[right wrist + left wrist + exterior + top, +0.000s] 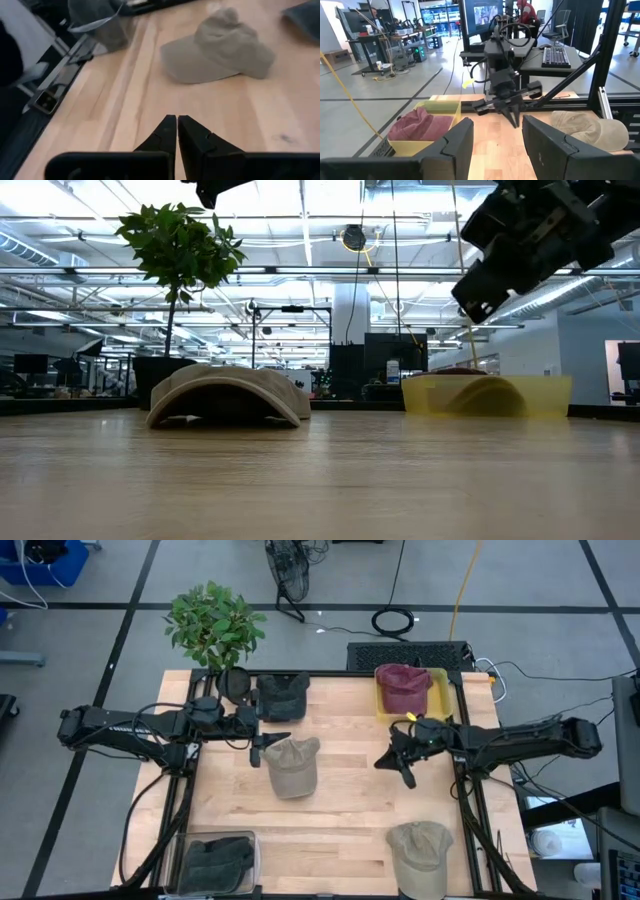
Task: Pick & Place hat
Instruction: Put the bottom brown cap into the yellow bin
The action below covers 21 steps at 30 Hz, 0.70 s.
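A khaki cap [292, 765] lies crown up in the middle of the table, and it is also in the low view [225, 395] and the right wrist view [220, 47]. A maroon hat [403, 688] lies in a yellow bin [440, 705] at the far right. My left gripper [270, 745] hangs open and level above the table, just left of the khaki cap, with nothing between its fingers [452, 145]. My right gripper [398, 765] is shut and empty in mid-air at the table's right, slanting slightly down toward the khaki cap [177, 132].
A dark grey cap [282, 695] lies at the far edge beside a potted plant [213, 625]. A second khaki cap [420, 855] sits near the front right corner. A clear bin [250, 840] holding a dark hat [215, 862] stands at the front left.
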Each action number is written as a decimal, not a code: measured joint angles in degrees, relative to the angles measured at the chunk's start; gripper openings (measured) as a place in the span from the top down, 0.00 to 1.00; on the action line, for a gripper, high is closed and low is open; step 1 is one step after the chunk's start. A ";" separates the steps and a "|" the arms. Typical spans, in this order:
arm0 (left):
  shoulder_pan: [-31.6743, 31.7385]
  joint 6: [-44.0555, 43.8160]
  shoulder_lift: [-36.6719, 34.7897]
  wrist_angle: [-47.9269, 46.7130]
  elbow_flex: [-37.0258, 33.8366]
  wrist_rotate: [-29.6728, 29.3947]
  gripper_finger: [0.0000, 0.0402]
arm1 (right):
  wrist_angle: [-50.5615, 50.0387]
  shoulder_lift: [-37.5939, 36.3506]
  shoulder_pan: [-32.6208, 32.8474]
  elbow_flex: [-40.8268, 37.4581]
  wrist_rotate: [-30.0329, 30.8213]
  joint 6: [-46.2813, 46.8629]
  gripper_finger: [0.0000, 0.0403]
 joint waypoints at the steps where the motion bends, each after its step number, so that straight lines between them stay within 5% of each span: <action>1: 0.00 0.00 0.00 -0.01 0.00 0.00 0.57 | -1.10 0.00 0.88 0.67 0.06 0.00 0.97; 11: 0.02 0.17 0.00 -0.10 0.00 -0.02 0.57 | -21.37 0.00 15.29 8.47 3.99 1.47 0.84; 21: 0.00 0.00 0.00 -0.33 0.00 0.00 0.57 | -23.86 0.00 31.73 9.17 5.09 18.81 0.73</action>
